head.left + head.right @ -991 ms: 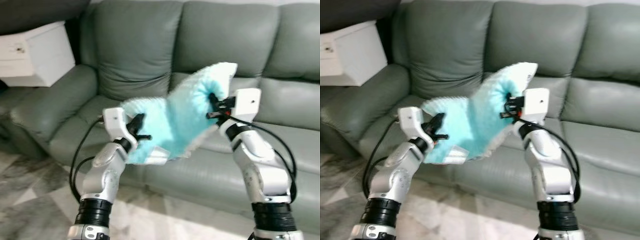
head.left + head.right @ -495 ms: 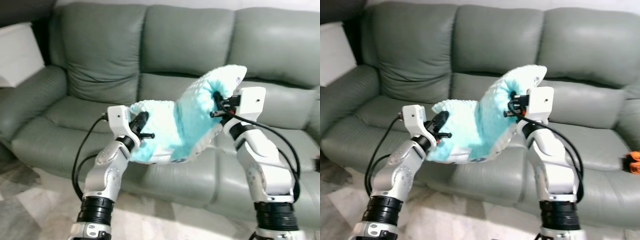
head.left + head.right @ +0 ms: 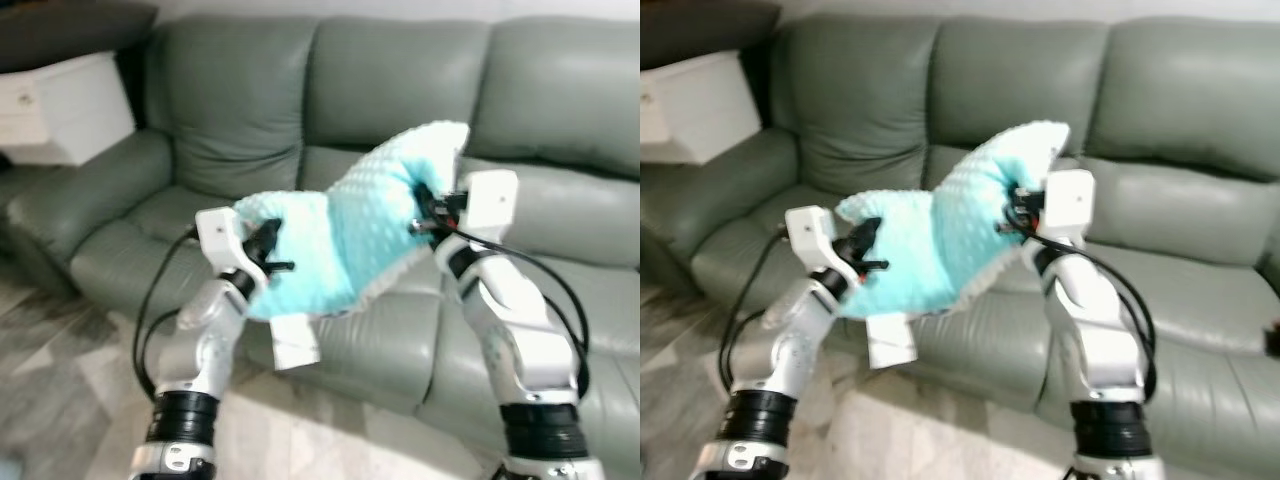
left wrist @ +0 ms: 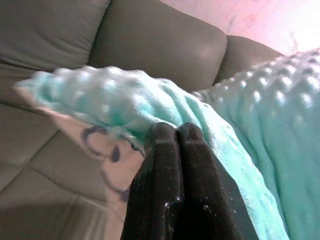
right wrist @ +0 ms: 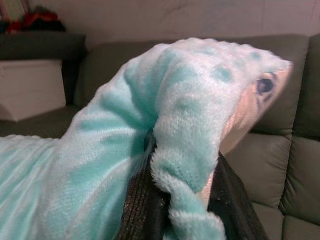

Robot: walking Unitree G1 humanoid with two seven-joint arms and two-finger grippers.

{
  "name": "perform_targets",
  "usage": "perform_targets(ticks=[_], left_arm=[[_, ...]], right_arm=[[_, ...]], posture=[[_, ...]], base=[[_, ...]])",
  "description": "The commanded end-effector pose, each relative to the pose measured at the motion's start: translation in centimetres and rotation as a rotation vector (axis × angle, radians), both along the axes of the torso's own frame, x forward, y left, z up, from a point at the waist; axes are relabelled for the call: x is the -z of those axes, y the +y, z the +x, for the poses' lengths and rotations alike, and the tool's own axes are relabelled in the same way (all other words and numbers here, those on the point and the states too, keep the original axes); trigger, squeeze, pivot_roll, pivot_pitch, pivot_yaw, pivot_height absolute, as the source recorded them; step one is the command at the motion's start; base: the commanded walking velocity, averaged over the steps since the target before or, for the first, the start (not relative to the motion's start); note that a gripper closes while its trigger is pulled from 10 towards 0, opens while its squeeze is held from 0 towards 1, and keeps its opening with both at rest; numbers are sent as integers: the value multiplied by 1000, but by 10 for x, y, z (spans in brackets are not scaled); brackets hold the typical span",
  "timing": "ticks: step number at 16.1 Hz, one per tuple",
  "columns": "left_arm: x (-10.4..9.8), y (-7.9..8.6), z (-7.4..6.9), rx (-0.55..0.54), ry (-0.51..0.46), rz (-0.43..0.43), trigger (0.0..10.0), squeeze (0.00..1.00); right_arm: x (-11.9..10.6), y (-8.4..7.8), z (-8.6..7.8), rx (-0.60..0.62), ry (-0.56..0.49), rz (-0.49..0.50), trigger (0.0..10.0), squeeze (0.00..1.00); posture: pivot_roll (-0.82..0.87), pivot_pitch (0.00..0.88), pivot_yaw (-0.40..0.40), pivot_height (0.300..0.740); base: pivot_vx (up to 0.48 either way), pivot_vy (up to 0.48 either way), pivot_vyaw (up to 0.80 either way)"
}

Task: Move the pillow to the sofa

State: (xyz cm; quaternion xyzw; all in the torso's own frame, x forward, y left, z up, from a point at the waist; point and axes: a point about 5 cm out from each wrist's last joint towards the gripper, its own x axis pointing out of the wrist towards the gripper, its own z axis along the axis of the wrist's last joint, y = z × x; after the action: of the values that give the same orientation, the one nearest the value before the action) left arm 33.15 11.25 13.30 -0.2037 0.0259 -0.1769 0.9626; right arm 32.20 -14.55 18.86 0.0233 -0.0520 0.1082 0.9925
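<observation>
A fluffy turquoise pillow (image 3: 345,228) with a bumpy pile and a pale printed underside hangs in the air between my two arms, in front of the grey-green sofa (image 3: 400,90). My left gripper (image 3: 268,252) is shut on the pillow's lower left edge, its black fingers (image 4: 170,165) pressed together on the fabric. My right gripper (image 3: 425,208) is shut on the raised right corner, where the plush folds over the fingers (image 5: 145,200). A white tag (image 3: 293,342) dangles below the pillow. The sofa seat (image 3: 560,290) lies just beyond the pillow.
A white box (image 3: 65,108) stands past the sofa's left armrest (image 3: 75,190). Pale marbled floor (image 3: 60,380) lies below, in front of the sofa. The sofa's back cushions (image 3: 1020,80) rise behind the pillow.
The whole view has swung, bringing more of the white box back in at the left. Both grippers keep their hold on the pillow, and its white tag now hangs below it.
</observation>
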Motion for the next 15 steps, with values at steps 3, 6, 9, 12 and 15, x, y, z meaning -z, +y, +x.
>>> perform_targets(ticks=[3,6,9,12,15], left_arm=[[-9,2,2,9,-47,2,10000,0],[-6,-1,3,4,-16,34,10000,0],[-4,-1,4,2,-11,44,10000,0],[-5,0,4,1,-11,46,10000,0],[-4,-1,4,5,-11,46,10000,0]], right_arm=[[-8,7,1,-21,-32,3,10000,0],[-7,7,1,-20,-31,3,10000,0],[-7,8,1,-21,-27,2,10000,0],[-6,9,1,-19,-22,4,10000,0],[-5,9,1,-18,-20,5,10000,0]], posture=[[-244,0,25,740],[-242,0,27,740],[-240,0,29,740],[-241,0,30,740],[-241,0,31,740]], base=[[291,382,0],[0,0,0],[0,0,0],[0,0,-800],[0,0,-800]])
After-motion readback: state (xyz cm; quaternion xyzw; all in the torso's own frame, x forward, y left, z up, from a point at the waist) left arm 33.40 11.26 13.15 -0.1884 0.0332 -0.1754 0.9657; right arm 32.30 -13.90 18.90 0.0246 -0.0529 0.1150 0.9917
